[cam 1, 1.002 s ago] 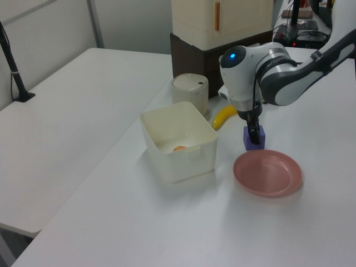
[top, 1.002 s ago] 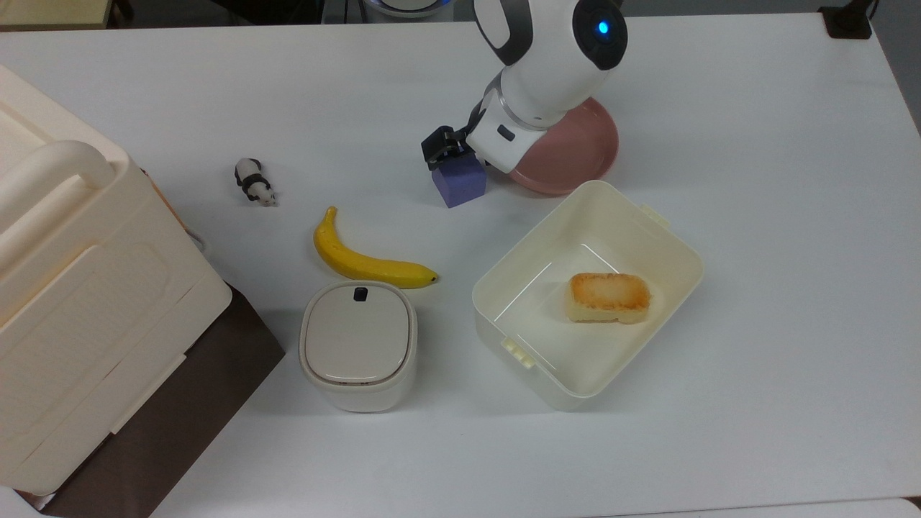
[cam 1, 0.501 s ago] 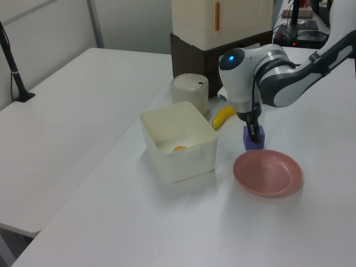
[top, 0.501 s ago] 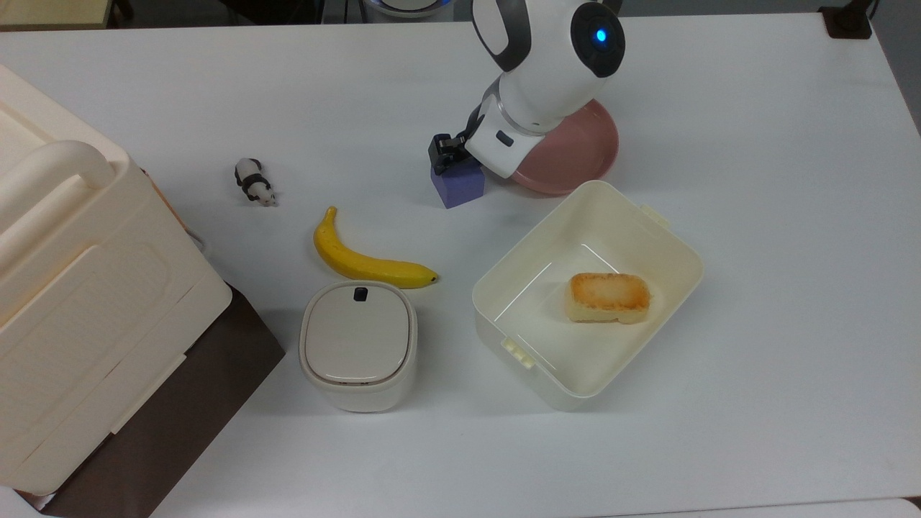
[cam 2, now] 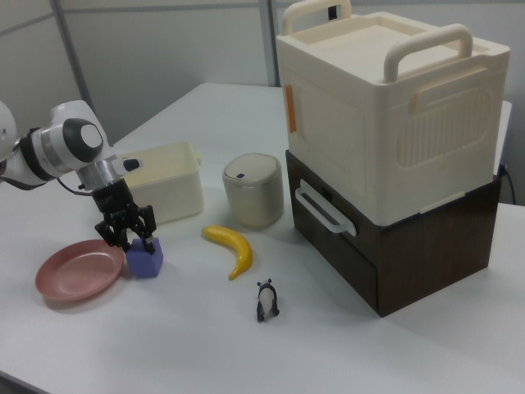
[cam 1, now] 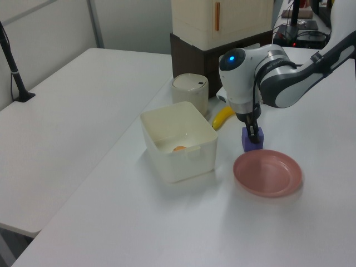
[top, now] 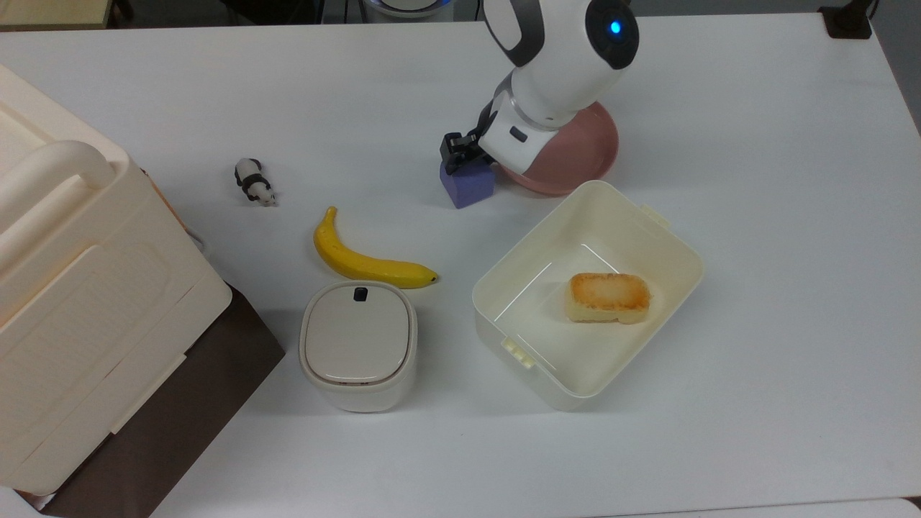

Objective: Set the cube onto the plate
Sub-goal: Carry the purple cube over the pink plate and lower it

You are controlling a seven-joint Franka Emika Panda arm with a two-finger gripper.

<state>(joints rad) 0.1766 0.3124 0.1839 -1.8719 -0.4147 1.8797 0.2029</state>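
I see my gripper clamped on the blue-purple cube, fingers straddling its top, just beside the pink plate.

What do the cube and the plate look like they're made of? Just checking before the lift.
The cube, under the hand: likely foam or soft plastic, matte blue-purple faces with no glare and softened edges. The plate: probably hard plastic, smooth dusty pink with a faint sheen along the raised rim; ceramic can't be ruled out.

Plate partly hidden behind arm.
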